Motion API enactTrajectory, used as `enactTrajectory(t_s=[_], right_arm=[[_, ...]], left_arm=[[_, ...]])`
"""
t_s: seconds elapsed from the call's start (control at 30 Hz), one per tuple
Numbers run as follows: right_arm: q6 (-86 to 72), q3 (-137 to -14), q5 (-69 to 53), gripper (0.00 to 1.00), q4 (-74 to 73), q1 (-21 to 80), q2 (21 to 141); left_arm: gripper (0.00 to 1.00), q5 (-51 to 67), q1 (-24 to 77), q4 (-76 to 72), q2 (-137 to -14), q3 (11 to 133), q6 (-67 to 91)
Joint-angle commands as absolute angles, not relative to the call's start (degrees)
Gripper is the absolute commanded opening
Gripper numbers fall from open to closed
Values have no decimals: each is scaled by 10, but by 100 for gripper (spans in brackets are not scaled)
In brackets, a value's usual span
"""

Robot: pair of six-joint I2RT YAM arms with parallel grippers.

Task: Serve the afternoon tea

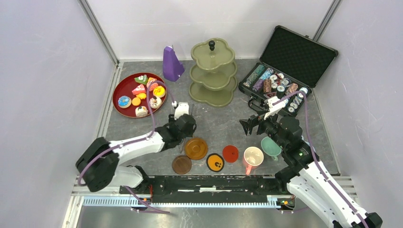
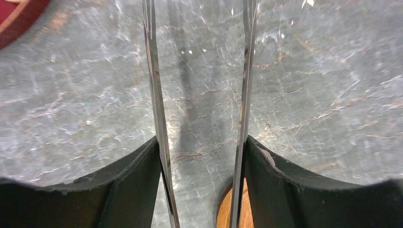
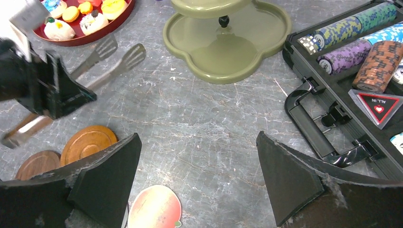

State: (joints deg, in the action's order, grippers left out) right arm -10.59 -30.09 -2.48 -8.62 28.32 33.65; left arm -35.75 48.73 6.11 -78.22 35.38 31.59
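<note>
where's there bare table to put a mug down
Best patch: bare table between the green stand and the coaster row, mid-table. Crowded: the near edge with that row and the mugs, the right side by the chip case, the left by the red tray.

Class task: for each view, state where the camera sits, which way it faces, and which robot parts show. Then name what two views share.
Top external: above and behind the bases, facing down on the table; both arms show.
Left wrist: on the left arm, facing down at bare tabletop; left gripper fingers clamp tongs.
Right wrist: well above the table, facing across the table toward the three-tier stand; open right gripper fingers show, plus the left gripper.
Shared: top external and right wrist both show the three-tier stand and red tray.
</note>
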Motion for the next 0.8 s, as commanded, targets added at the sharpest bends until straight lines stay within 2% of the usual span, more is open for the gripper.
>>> enactTrajectory(t_s=[0.0, 0.13, 0.33, 0.5, 0.77], right_arm=[[-97, -299, -8, 99, -62, 281, 326], [-88, -302, -9, 99, -63, 281, 330], [-81, -308, -12, 98, -64, 281, 330], [-81, -309, -21, 98, -63, 281, 332], [-73, -317, -19, 98, -71, 281, 328]], left_arm=[[67, -262, 431, 239, -698, 427, 316], [67, -145, 326, 371, -660, 510, 257], [68, -88, 224, 517, -694, 664, 161], [68, -36, 134, 512, -741, 721, 125], [68, -45, 92, 471, -810, 769, 107]])
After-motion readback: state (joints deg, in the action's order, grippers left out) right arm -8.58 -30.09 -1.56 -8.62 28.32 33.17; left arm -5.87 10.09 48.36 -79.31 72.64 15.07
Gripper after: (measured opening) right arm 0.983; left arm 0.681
